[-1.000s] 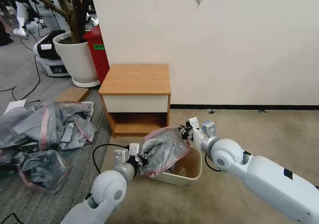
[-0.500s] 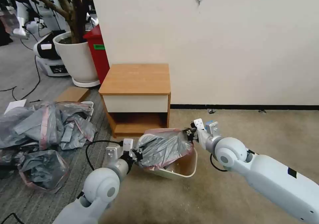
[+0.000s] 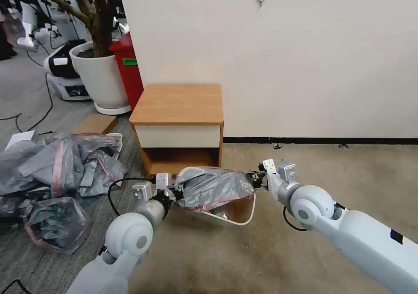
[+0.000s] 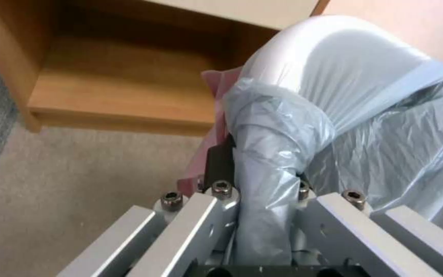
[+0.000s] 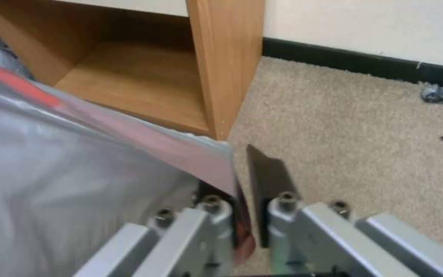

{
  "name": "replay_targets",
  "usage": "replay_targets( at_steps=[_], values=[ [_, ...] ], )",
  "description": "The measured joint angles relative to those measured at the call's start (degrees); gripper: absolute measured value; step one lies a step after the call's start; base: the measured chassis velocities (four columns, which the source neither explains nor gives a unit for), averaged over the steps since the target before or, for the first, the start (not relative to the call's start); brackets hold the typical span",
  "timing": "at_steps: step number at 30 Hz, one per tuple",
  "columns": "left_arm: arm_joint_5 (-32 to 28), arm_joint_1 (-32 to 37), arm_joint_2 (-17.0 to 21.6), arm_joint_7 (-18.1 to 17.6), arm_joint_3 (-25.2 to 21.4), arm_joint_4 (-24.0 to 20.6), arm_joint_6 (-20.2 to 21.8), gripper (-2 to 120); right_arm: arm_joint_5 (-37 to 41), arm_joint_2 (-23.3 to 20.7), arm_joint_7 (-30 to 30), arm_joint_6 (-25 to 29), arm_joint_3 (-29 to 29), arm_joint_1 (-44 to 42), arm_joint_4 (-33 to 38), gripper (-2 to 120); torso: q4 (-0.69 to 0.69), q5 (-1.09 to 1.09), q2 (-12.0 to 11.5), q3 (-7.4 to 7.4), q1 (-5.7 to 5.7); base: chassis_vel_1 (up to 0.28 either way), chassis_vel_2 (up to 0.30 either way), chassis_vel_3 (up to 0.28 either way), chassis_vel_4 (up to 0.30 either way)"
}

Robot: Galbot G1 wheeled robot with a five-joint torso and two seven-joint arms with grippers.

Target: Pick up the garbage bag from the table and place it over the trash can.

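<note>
The garbage bag (image 3: 213,188) is stretched low between the two grippers, over the trash can in front of the table (image 3: 178,104), at about 6 o'clock from the nightstand's open lower shelf. The left gripper (image 3: 173,194) pinches the bag's 9 o'clock end: in the left wrist view its fingers (image 4: 219,163) are closed tight on a bunched roll of grey film (image 4: 267,161), with the pink band just beside them. The right gripper (image 3: 256,180) holds the 3 o'clock end; in the right wrist view its two dark fingers (image 5: 267,173) stand nearly closed, and the bag's pink-red rim (image 5: 180,150) runs down into the narrow slot between them. The trash can (image 3: 244,211) sits under the bag, tipped so that its rolled rim shows as a pale loop at 5 o'clock below the plastic, with part of its brown inside visible through the opening. The bag drapes across the far part of the bin and covers its 9 o'clock corner, which shows as a pale rounded bulge under the film (image 4: 344,73) in the left wrist view. At 9 o'clock from the table lies a heap of grey-and-pink bags (image 3: 61,163); a white plant pot (image 3: 98,76) and a red bin (image 3: 128,67) stand at 10 o'clock.
</note>
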Motion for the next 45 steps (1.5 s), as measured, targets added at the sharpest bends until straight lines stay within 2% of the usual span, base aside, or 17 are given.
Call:
replay_targets(
  at_steps=[3,4,6,8,11,13,15,17,20,23,24,37,40,45],
  values=[
    [0.2,1.0,-1.2,0.7,-0.3,-0.7,-0.5,3,0.2,1.1,1.9,-1.0,-1.0,0.5,-0.4,25,0.0,0.01,0.0,0.0,0.0,0.0,0.0,0.0,0.0],
    [0.2,1.0,-1.2,0.7,-0.3,-0.7,-0.5,3,0.2,1.1,1.9,-1.0,-1.0,0.5,-0.4,25,0.0,0.01,0.0,0.0,0.0,0.0,0.0,0.0,0.0],
    [0.5,1.9,-1.4,2.3,-1.0,-1.3,-1.1,3,0.3,1.3,2.2,-1.5,-1.4,0.7,-0.7,38,0.01,0.0,0.0,0.0,0.0,0.0,0.0,0.0,0.0],
    [0.5,2.2,-1.3,2.6,-1.3,-1.4,-1.2,3,0.3,1.3,2.2,-1.6,-1.4,0.6,-0.8,40,0.01,0.0,0.0,0.0,0.0,0.0,0.0,0.0,0.0],
    [0.5,2.7,-1.1,3.4,-2.5,-1.7,-1.2,3,0.2,0.8,2.1,-1.6,-1.1,0.0,-0.6,55,0.01,0.0,0.0,0.0,0.0,0.0,0.0,0.0,0.0],
    [0.5,2.7,-1.1,3.5,-2.9,-1.7,-1.2,3,0.1,0.7,2.1,-1.6,-0.9,-0.3,-0.5,58,0.01,-0.01,0.0,0.01,0.0,0.0,0.0,0.0,0.0],
    [0.1,2.6,-1.2,3.5,-4.1,-1.7,-1.2,3,-0.2,0.5,2.0,-1.6,-0.2,-1.3,-0.2,70,0.0,0.0,0.0,0.01,0.0,0.0,0.0,0.0,0.0],
    [-0.2,2.4,-1.4,3.5,-4.5,-1.8,-1.2,3,-0.6,0.5,2.0,-1.5,0.1,-1.8,-0.1,73,0.01,0.0,0.0,0.0,0.0,0.0,0.0,0.0,0.0],
    [-1.0,2.0,-2.2,3.3,-5.8,-1.8,-1.2,3,-2.1,0.6,2.0,-1.2,1.5,-3.7,0.4,88,0.0,0.0,0.0,0.0,0.0,0.0,0.0,0.0,0.0],
    [-1.1,2.0,-2.3,3.2,-6.0,-1.8,-1.2,3,-2.3,0.6,2.0,-1.1,1.9,-4.1,0.5,91,0.0,0.0,0.0,0.0,0.0,0.0,0.0,0.0,0.0],
    [-1.3,2.3,-2.3,3.2,-6.3,-2.0,-1.2,3,-2.6,0.5,2.0,-0.5,3.0,-4.9,0.7,99,0.0,0.0,0.0,0.01,0.0,0.0,0.0,0.0,0.0],
    [-1.1,2.8,-2.3,3.1,-6.6,-0.9,-1.3,3,-2.1,-0.3,3.3,1.7,8.1,-4.6,2.8,100,0.0,0.0,0.0,0.01,0.0,0.0,0.0,0.0,0.0],
    [-1.1,2.6,-2.4,3.1,-6.7,-0.7,-1.3,3,0.3,-0.3,3.6,1.7,9.3,-4.4,3.4,100,0.0,0.0,0.0,0.0,0.0,0.0,0.0,0.0,0.0],
    [-1.0,2.4,-2.3,3.1,-6.8,-0.2,-1.4,3,8.9,-0.8,4.8,0.7,10.8,-3.8,5.2,100,0.0,0.0,0.0,0.01,0.0,0.0,0.0,0.0,0.0]
  ],
)
